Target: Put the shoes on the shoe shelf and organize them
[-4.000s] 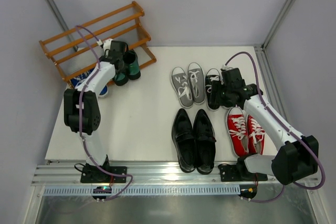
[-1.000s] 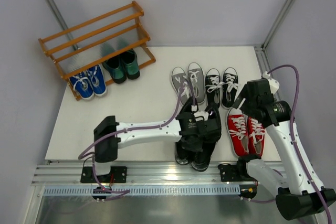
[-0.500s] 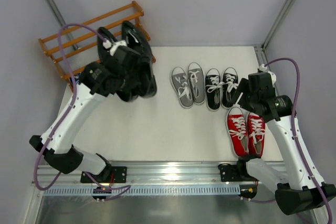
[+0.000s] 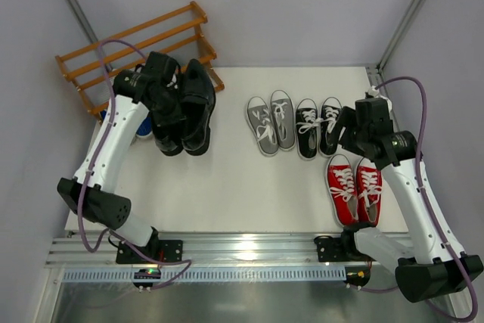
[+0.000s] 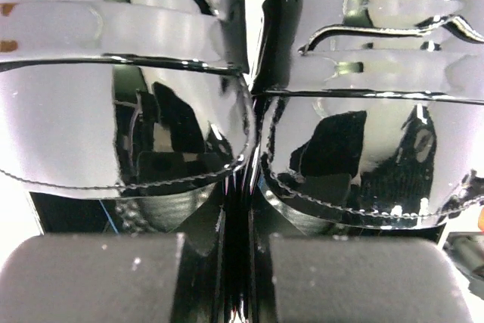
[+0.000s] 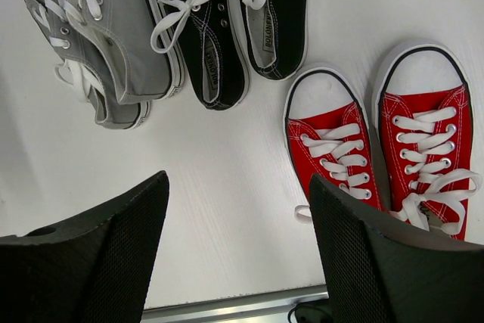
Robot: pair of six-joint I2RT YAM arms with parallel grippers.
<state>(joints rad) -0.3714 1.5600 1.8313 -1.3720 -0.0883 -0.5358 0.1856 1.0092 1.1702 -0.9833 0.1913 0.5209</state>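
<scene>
My left gripper (image 4: 168, 85) is shut on the pair of black leather loafers (image 4: 189, 111), pinching their inner walls together, and holds them in front of the shoe shelf (image 4: 132, 39). In the left wrist view the gripper (image 5: 240, 262) sits under the glossy loafers (image 5: 363, 149). A bit of a blue sneaker (image 4: 144, 129) shows beside them; the green loafers are hidden. My right gripper (image 4: 349, 132) is open and empty above the table, as its wrist view (image 6: 238, 247) shows. Grey sneakers (image 4: 271, 122), black-and-white sneakers (image 4: 318, 125) and red sneakers (image 4: 355, 189) stand on the table.
In the right wrist view the grey sneakers (image 6: 113, 35), the black-and-white sneakers (image 6: 234, 28) and the red sneakers (image 6: 378, 141) lie beyond the fingers. White walls enclose the table; a metal rail (image 4: 249, 251) runs along its near edge.
My left arm has brought the black loafers up from the table and over to the front of the shelf. The right arm has shifted only slightly.
</scene>
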